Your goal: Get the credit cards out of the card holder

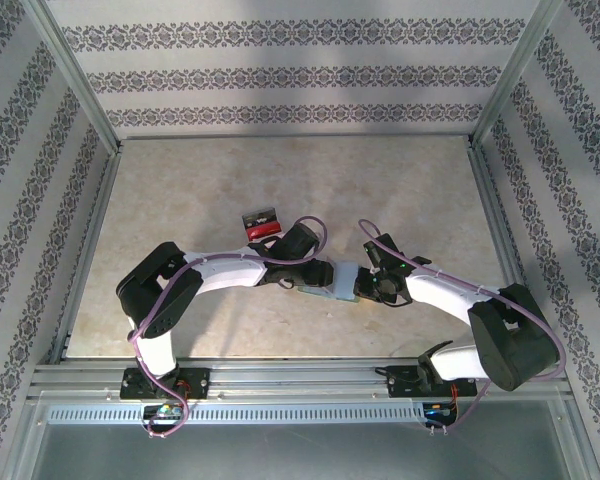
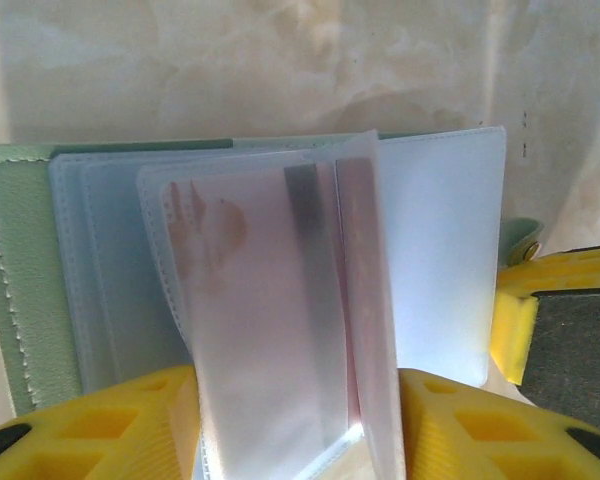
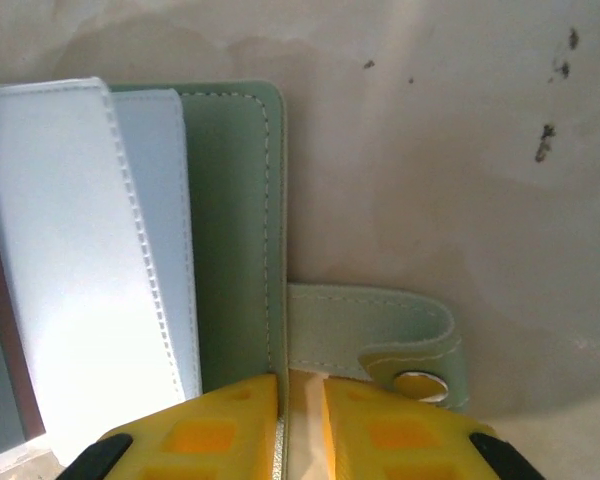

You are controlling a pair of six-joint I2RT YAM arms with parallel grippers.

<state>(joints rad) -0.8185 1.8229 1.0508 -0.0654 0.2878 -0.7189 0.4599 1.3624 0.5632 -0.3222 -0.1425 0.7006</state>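
Note:
The pale teal-green card holder (image 1: 337, 280) lies open on the table between my two grippers. In the left wrist view its clear sleeves (image 2: 440, 260) fan out over the green cover (image 2: 20, 290). One sleeve stands up with a reddish credit card (image 2: 245, 290) inside it. My left gripper (image 2: 298, 388) has that sleeve between its yellow fingers, touching both. My right gripper (image 3: 302, 388) is nearly closed on the edge of the card holder's cover (image 3: 235, 230), beside the strap with its metal snap (image 3: 420, 385). A dark reddish card edge (image 3: 2, 330) shows at the far left.
A small clear tray with red and black contents (image 1: 261, 222) sits just behind the left gripper (image 1: 310, 272). Metal frame rails (image 1: 90, 250) run along both sides of the marble-look table (image 1: 430, 190). The right gripper (image 1: 365, 285) rests close to the holder's right end.

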